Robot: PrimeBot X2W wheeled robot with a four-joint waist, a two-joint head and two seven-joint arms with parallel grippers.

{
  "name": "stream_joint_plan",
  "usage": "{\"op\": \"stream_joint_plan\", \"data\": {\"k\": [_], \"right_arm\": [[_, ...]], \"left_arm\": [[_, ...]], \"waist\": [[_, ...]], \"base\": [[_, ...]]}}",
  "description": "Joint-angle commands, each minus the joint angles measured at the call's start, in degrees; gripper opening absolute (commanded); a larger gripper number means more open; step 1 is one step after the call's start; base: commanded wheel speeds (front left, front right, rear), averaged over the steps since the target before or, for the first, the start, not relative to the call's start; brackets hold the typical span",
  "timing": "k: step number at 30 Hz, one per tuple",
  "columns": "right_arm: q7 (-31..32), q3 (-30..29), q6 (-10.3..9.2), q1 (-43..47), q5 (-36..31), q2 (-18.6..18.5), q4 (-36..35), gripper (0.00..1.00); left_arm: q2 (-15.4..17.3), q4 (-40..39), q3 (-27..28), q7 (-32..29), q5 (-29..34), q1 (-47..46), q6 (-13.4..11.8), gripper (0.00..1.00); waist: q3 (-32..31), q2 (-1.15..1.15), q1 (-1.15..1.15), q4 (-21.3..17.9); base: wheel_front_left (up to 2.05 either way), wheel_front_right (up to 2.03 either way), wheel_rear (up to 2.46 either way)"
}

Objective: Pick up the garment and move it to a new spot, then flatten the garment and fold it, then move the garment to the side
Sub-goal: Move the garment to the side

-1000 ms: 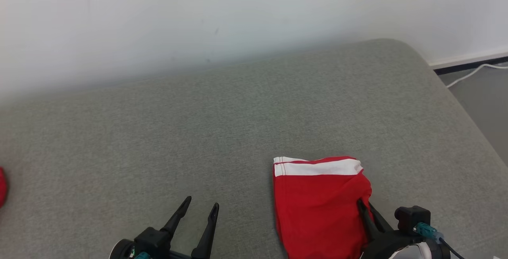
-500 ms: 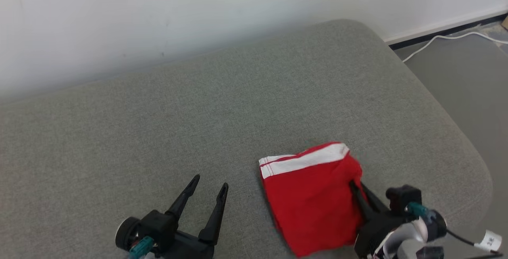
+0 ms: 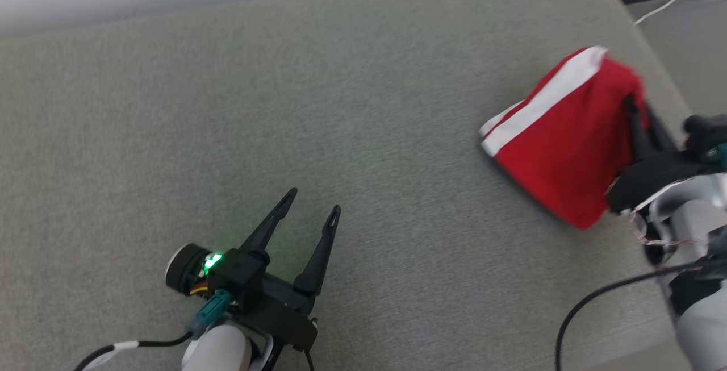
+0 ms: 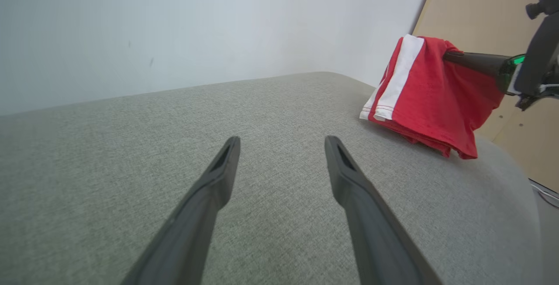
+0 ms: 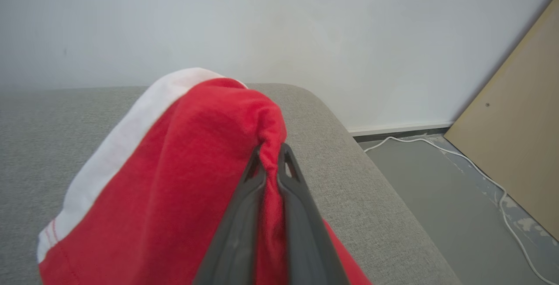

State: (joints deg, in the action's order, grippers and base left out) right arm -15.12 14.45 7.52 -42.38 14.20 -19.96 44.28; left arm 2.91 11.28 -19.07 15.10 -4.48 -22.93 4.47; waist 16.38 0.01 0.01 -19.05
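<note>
Apparently well along, the folded-looking garment (image 3: 559, 144) hangs pinched in the right gripper's (image 3: 635, 108) closed jaws near the couch's (image 3: 341, 104) right end, left gripper (image 3: 314, 200) hovering with jaws open, leaving only the set-down.

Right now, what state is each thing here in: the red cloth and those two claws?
garment: folded, raised at one edge above the grey cushion.
right gripper: shut on the garment's edge.
left gripper: open, holding nothing.
</note>
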Motion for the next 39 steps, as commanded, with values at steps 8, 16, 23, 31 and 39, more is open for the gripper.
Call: {"op": "stream_joint_plan", "data": {"k": [8, 16, 23, 31, 39], "right_arm": [[0.0, -16.2, -0.08, -5.8, -8.6, -5.1, 7.3, 0.0], [0.0, -29.9, -0.08, -4.9, -17.8, -5.6, 10.2, 0.0], [0.0, -37.6, -0.07, -3.6, -22.7, -4.3, 10.9, 0.0], [0.0, -44.9, -0.08, -3.0, -29.2, -3.3, 11.1, 1.0], [0.0, -38.8, -0.08, 2.2, -26.7, -0.8, 3.4, 1.0]], "left_arm": [[0.0, -0.8, -1.3, 0.1, 2.7, -3.3, 0.4, 1.0], [0.7, -0.4, -0.9, 0.0, 3.8, -3.2, 0.7, 1.0], [0.8, 0.3, -1.0, -0.1, 3.8, -3.2, 0.6, 1.0], [0.5, 0.7, -1.1, 0.0, 2.9, -1.9, 0.5, 1.0], [0.2, 0.8, 0.9, 0.1, 1.5, 1.4, -0.7, 1.0]], "waist": [[10.4, -0.01, -0.01, 8.1], [11.7, -0.01, -0.01, 8.9], [11.5, -0.01, -0.01, 9.0], [8.5, -0.01, -0.01, 9.2], [2.0, -0.01, -0.01, 9.9]], "base": [[0.0, 0.0, 0.0], [0.0, 0.0, 0.0], [0.0, 0.0, 0.0], [0.0, 0.0, 0.0], [0.0, 0.0, 0.0]]}}
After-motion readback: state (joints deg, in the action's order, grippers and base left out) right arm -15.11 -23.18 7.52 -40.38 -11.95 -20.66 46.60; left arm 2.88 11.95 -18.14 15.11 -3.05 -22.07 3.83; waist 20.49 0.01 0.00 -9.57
